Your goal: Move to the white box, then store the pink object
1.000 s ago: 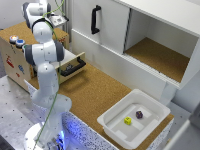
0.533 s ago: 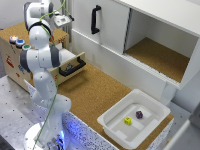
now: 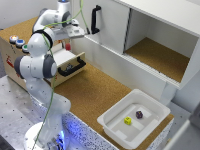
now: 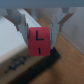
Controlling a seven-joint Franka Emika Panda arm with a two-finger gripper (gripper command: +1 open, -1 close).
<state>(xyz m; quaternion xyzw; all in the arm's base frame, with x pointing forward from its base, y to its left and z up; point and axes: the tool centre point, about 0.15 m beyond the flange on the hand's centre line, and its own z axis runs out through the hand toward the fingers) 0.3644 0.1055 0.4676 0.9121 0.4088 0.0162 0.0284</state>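
Note:
In the wrist view my gripper (image 4: 40,36) is shut on the pink object (image 4: 40,41), a pink-red cube with dark marks on its face, held between both fingers above an open drawer's black handle (image 4: 27,62). In the exterior view the gripper (image 3: 74,34) hangs over that drawer (image 3: 70,62) at the exterior view's upper left; the cube itself is not clear there. The white box (image 3: 112,119), a shallow white tray, sits far off at the lower right. It holds a small yellow die (image 3: 128,120) and a dark purple one (image 3: 139,114).
A large white cabinet with a black handle (image 3: 95,20) stands behind, its open compartment (image 3: 155,55) at the exterior view's right. A wooden drawer unit (image 3: 12,57) with coloured buttons (image 3: 17,41) is at the left. Cork surface (image 3: 95,90) lies between drawer and tray.
The arm's upper links have turned and the hand has shifted well toward the exterior view's right above the drawer. The tray and its dice have not moved.

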